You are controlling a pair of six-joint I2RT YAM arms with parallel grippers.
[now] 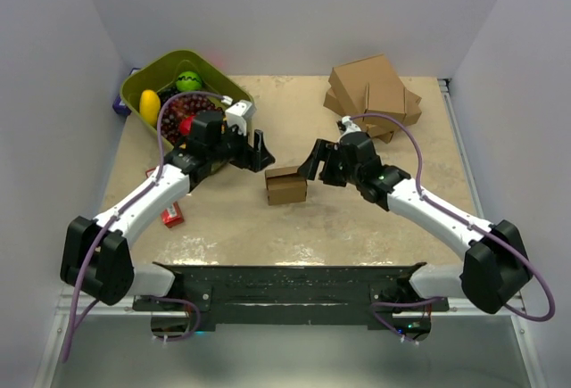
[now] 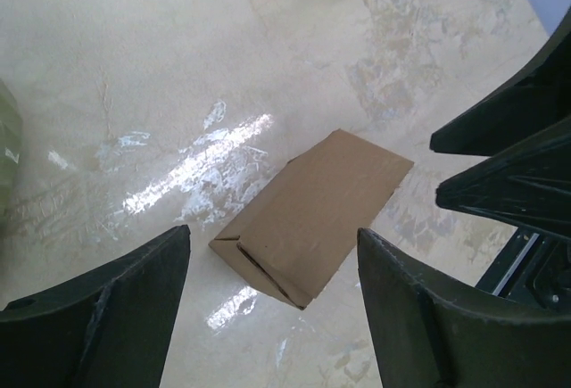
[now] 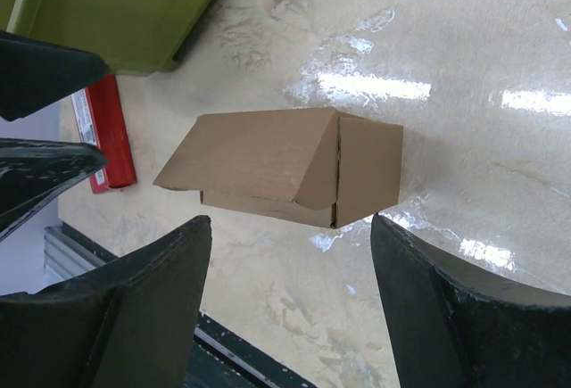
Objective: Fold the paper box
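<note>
Top external view puts the paper box (image 1: 285, 185) near the middle of the table (image 1: 357, 227), folded into a small block with its lid flap still ajar, so the folding looks nearly done. From the box, the left gripper (image 1: 266, 154) stands at 10 o'clock and the right gripper (image 1: 312, 163) at 2 o'clock, each just beside it. Both have their fingers spread wide and hold nothing; in the wrist views the cardboard lies between the fingers, apparently untouched. That stance would suit either leaving the box free or pressing its sides again. The table is bare at 6 o'clock, toward the bases. The green bin (image 1: 134, 94) at 10 o'clock, the cartons (image 1: 370, 94) at 1 o'clock and the red packet (image 1: 172, 217) at 8 o'clock lie well apart from it
</note>
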